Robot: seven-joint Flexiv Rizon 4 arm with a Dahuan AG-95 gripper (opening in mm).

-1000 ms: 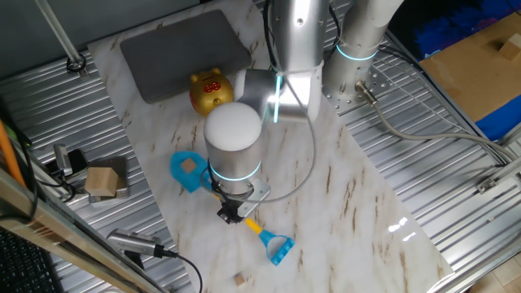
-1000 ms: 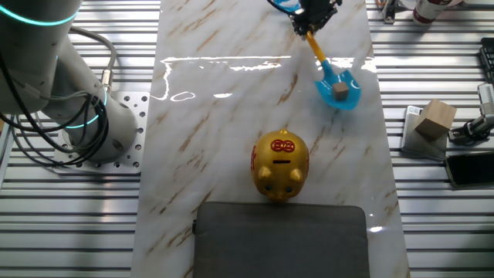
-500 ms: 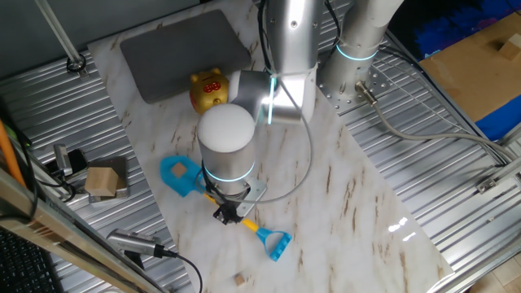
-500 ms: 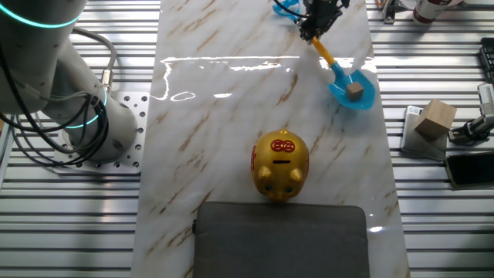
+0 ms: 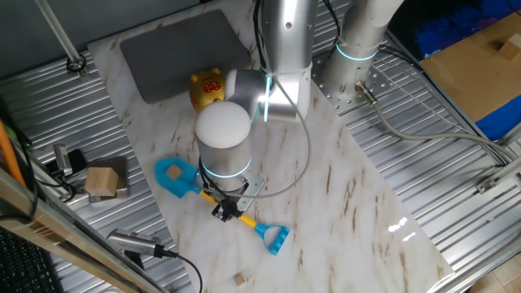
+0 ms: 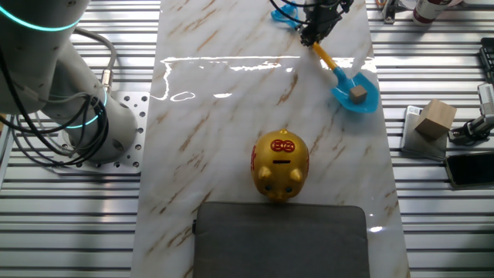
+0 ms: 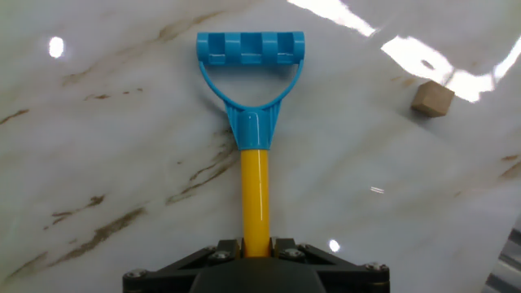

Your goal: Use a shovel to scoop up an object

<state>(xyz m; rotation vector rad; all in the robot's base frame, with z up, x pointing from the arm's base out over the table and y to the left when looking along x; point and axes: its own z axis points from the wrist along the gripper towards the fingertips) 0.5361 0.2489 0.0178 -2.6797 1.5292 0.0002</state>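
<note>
My gripper (image 5: 229,208) is shut on the yellow shaft of the shovel (image 5: 244,220), around the middle. The light-blue blade (image 5: 172,176) carries the object, a tiny tan cube (image 5: 172,172). In the other fixed view the cube (image 6: 358,93) rests in the blade (image 6: 356,99) near the marble's right edge, with the gripper (image 6: 315,31) higher on the shaft. The hand view looks along the shaft (image 7: 254,191) to the blue D-shaped end (image 7: 250,50), with the gripper (image 7: 254,244) closed round the shaft. The blade is hidden in that view.
A second tiny tan cube (image 7: 431,98) lies loose on the marble near the D end, also at the front edge (image 5: 239,279). A gold pig bank (image 5: 210,89) and grey pad (image 5: 183,53) sit behind. A larger tan block (image 5: 102,181) rests off the marble.
The gripper has carried the shovel, cube still in the blade, steadily toward the side of the marble where the larger block sits. The blade now reaches that edge.
</note>
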